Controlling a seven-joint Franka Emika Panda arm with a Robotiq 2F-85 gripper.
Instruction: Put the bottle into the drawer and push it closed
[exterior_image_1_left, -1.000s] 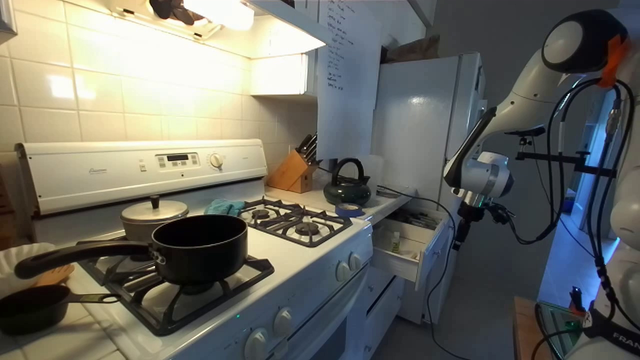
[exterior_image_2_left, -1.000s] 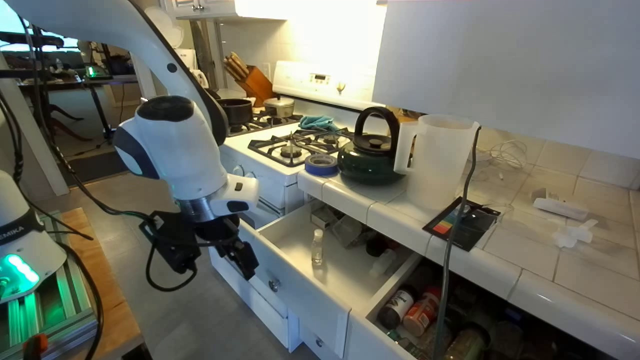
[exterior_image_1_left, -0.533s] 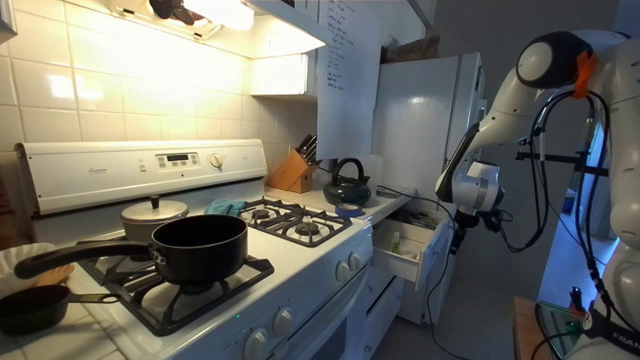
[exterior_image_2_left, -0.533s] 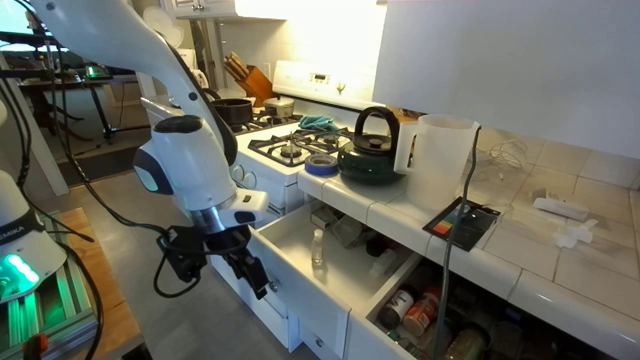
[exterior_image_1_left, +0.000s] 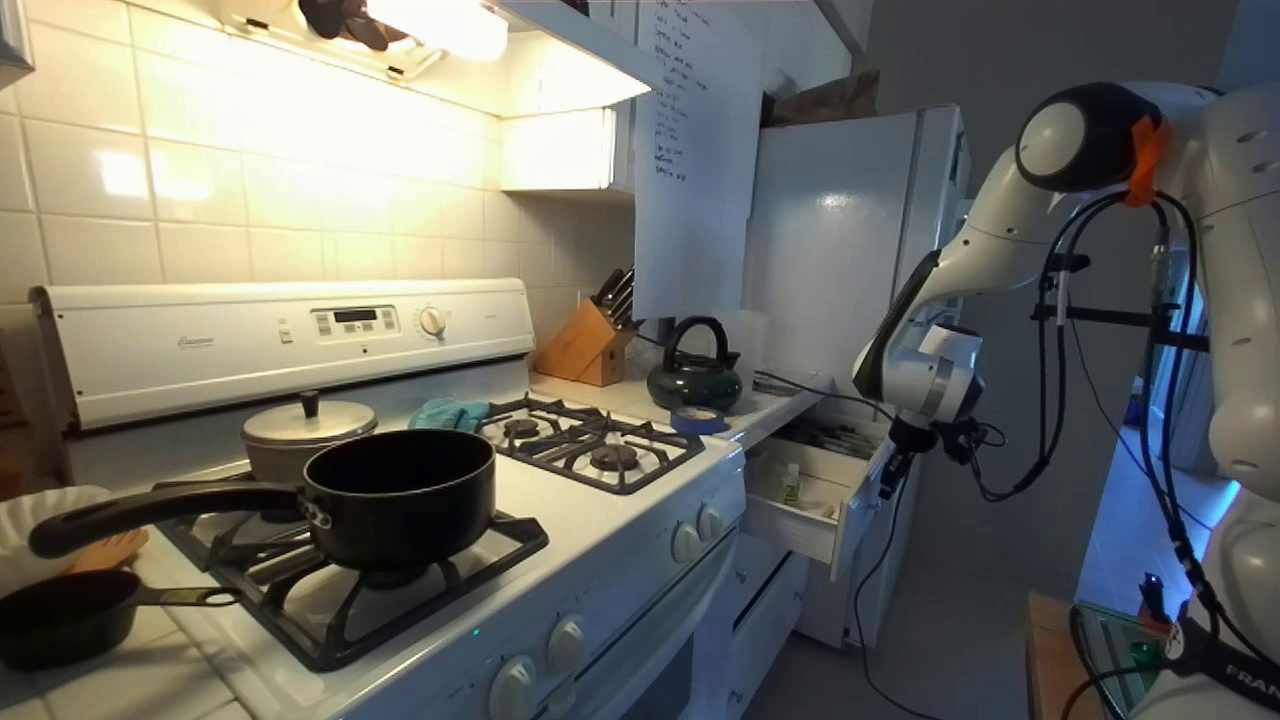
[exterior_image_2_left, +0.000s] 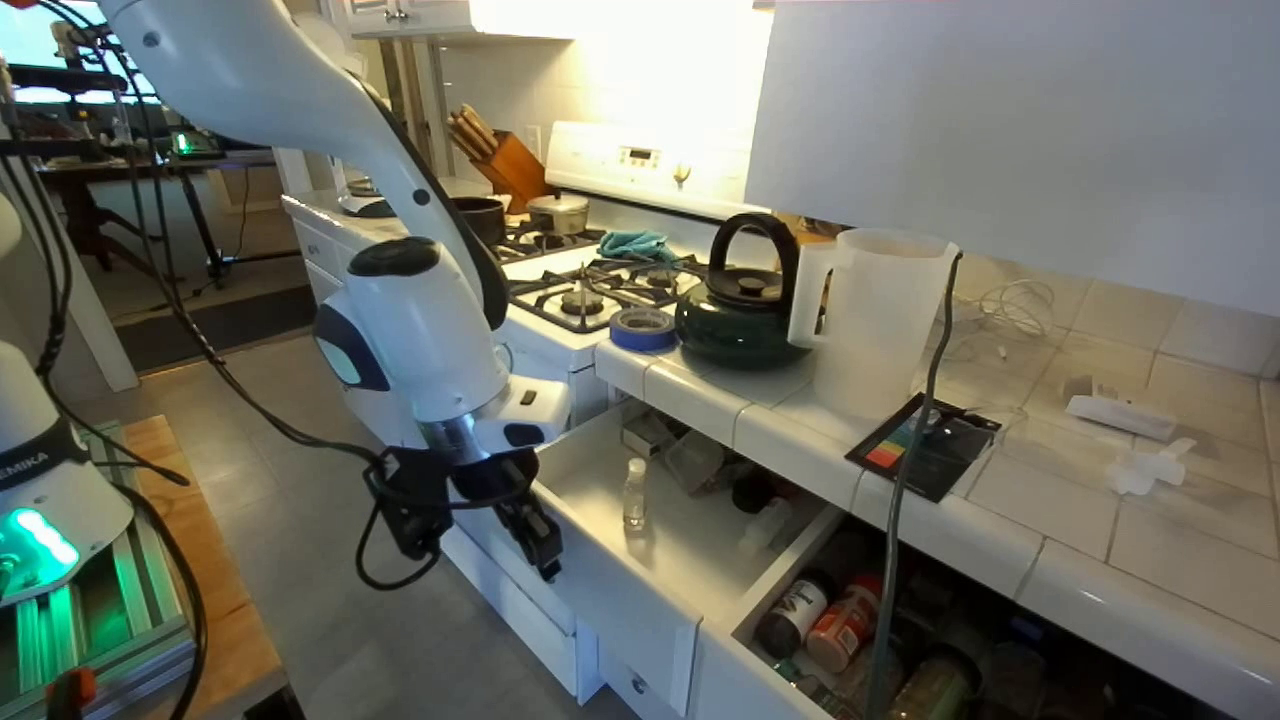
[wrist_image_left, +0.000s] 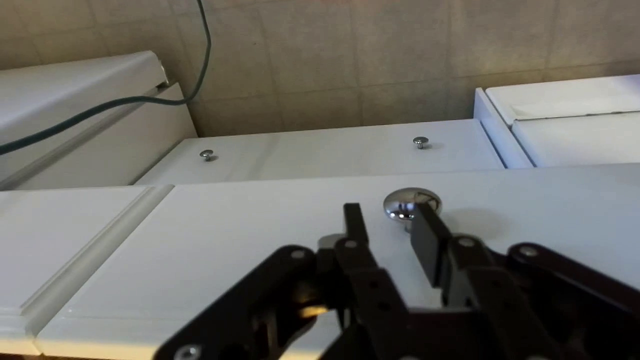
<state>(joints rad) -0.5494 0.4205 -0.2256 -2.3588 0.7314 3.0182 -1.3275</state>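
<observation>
A small clear bottle (exterior_image_2_left: 634, 497) stands upright inside the pulled-out white drawer (exterior_image_2_left: 612, 608); an exterior view from the stove side shows the same bottle (exterior_image_1_left: 792, 485) low in the compartment. My gripper (exterior_image_2_left: 546, 562) hangs outside, at the drawer's flat front. In the wrist view the gripper (wrist_image_left: 389, 214) is partly open, its black fingers apart with nothing between them. The shiny round knob (wrist_image_left: 400, 200) of the drawer lies just beyond the fingertips, partly covered by the right-hand finger. Whether a finger touches the knob or the front, I cannot tell.
A neighbouring open drawer (exterior_image_2_left: 742, 672) holds jars. The counter above carries a dark green kettle (exterior_image_2_left: 740, 320), blue tape (exterior_image_2_left: 643, 330) and a translucent pitcher (exterior_image_2_left: 880, 320). A cable (exterior_image_2_left: 905, 490) hangs across the counter edge. The stove (exterior_image_1_left: 600, 545) stands beside the drawers.
The arm has reached toward the drawer, bringing my gripper from away from the front to right at the knob. The bottle and the drawer have stayed put.
</observation>
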